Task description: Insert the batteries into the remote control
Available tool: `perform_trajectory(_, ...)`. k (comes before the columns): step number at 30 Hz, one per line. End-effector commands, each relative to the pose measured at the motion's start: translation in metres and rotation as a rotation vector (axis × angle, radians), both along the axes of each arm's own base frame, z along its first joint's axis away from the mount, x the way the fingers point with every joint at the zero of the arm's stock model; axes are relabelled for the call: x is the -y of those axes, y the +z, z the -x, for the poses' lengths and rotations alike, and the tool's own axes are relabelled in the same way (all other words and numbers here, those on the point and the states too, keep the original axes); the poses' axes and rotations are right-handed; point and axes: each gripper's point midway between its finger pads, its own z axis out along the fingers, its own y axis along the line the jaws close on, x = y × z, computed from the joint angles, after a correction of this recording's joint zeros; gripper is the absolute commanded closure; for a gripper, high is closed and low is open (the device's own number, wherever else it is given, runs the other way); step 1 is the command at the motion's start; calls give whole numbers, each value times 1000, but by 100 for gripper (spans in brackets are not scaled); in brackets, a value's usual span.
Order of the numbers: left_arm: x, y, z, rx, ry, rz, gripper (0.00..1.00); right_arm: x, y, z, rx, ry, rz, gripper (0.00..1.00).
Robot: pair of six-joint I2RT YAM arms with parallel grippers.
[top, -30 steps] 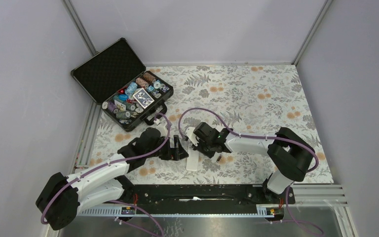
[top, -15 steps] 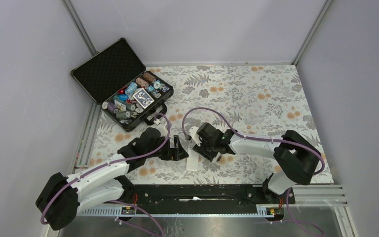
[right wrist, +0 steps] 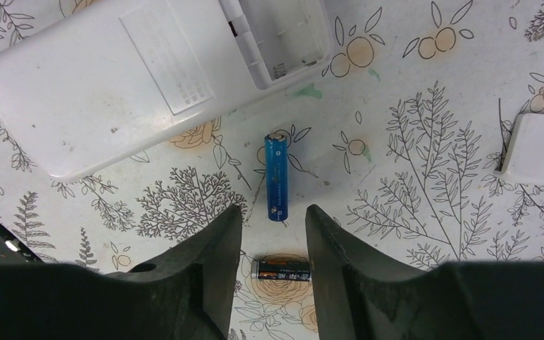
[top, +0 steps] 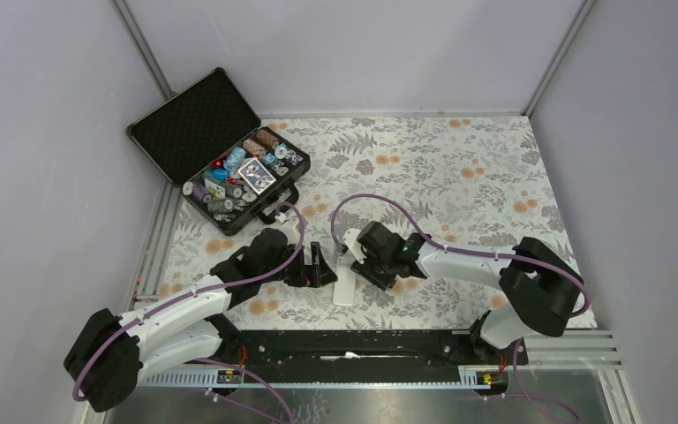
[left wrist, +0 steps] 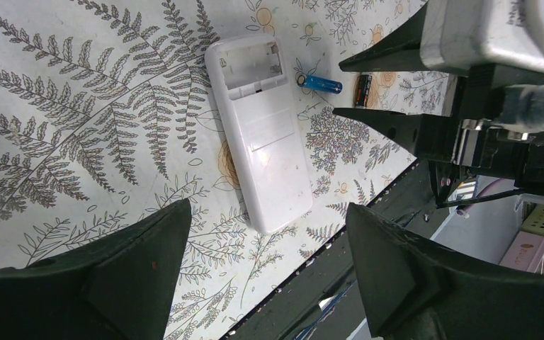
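The white remote control lies back up with its battery bay uncovered and nothing in it. Beside the bay lie the batteries: a blue one and a dark one. My right gripper hovers over them, open and holding nothing. The blue battery's near end sits just ahead of its tips and the dark one lies crosswise between its fingers. My left gripper is open wide at the remote's plain end, gripping nothing.
A flat white piece lies to the right of the batteries. An open black case of thread spools stands at the back left. The black rail along the table's near edge runs close to the remote.
The right gripper's jaws have opened from nearly shut, and it has shifted slightly right, over the batteries. The left arm and the remote have not moved.
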Motion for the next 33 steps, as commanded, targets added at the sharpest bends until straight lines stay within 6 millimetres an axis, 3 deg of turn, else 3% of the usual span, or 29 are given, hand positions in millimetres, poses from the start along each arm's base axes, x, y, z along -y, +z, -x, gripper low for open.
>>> perform_trajectory(1,6,16,-10,52,3,40,14,5,-6,1,-24,-6,24,56)
perform_trajectory(9,6,15,-11,51,4,38,14,4,-10,0,-41,5,30,65)
perform_trajectory(21,5,15,-12,55,10,39,14,-2,-13,0,-65,32,26,66)
perform_trajectory(25,5,15,-12,53,11,38,14,-1,-15,1,-70,29,31,77)
perform_trajectory(30,4,13,-12,54,17,36,14,-1,-12,0,-61,25,24,100)
perform_trajectory(33,4,12,-13,54,22,37,14,-2,-1,-4,-32,20,3,100)
